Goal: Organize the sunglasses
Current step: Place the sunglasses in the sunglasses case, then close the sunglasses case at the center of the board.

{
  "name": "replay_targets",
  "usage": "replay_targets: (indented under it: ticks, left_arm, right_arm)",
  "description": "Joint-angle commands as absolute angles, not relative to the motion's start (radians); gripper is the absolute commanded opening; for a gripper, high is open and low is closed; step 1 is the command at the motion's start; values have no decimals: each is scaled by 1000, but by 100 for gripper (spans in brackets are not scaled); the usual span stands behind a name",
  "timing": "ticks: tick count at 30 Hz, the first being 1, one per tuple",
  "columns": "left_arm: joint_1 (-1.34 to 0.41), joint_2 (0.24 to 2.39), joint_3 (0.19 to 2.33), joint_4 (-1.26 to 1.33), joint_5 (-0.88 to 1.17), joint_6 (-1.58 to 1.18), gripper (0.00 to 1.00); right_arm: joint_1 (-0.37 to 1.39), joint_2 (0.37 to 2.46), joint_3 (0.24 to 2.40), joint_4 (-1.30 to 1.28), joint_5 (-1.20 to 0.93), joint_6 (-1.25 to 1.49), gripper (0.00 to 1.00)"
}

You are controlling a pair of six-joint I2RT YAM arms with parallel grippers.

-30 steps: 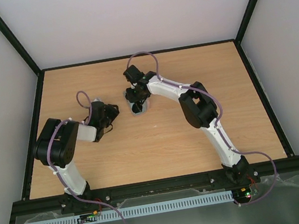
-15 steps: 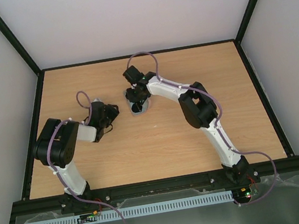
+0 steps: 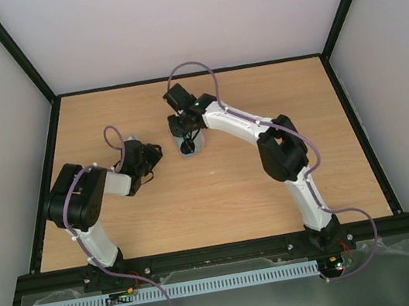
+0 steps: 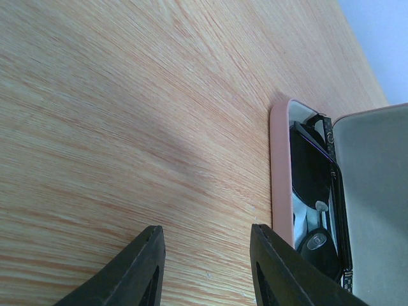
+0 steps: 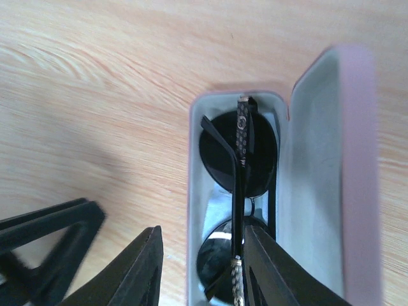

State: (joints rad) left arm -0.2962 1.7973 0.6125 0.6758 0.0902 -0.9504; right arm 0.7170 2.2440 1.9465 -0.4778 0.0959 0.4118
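Observation:
The sunglasses [image 5: 239, 159] lie folded inside the open pink case [image 5: 357, 159], round dark lenses up, temple arms across them. They also show in the left wrist view [image 4: 312, 191] inside the case [image 4: 279, 172]. In the top view the case [image 3: 191, 146] sits mid-table, mostly under my right gripper [image 3: 185, 129]. My right gripper [image 5: 203, 268] hovers just above the case's near end, jaws open, holding nothing. My left gripper [image 4: 207, 268] is open and empty, low over bare wood just left of the case; it also shows in the top view [image 3: 151, 155].
The wooden table [image 3: 220, 197] is bounded by black frame rails [image 3: 61, 185] on the left, right and back. The case's grey-lined lid [image 5: 315, 172] stands open to the right. The left gripper's fingers [image 5: 44, 248] show at the lower left of the right wrist view.
My right arm has stretched farther back and up, lifting its gripper a little away from the case. The left arm has hardly moved.

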Motion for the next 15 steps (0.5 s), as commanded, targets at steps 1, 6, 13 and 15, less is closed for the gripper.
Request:
replay_targets:
  ticks: [1, 6, 13, 15]
  left_arm:
    - [-297, 1790, 603, 673, 94, -945, 40]
    - [-298, 1777, 597, 664, 88, -938, 40]
    - [-297, 1773, 593, 663, 88, -938, 40]
    - [-297, 1771, 591, 661, 86, -937, 40]
  right_arm:
    - [721, 2089, 1892, -512, 142, 401, 37]
    - [592, 1948, 1684, -400, 62, 447, 33]
    - [471, 1983, 1586, -327, -11, 445, 16]
    - [470, 2017, 1586, -307, -43, 440, 15]
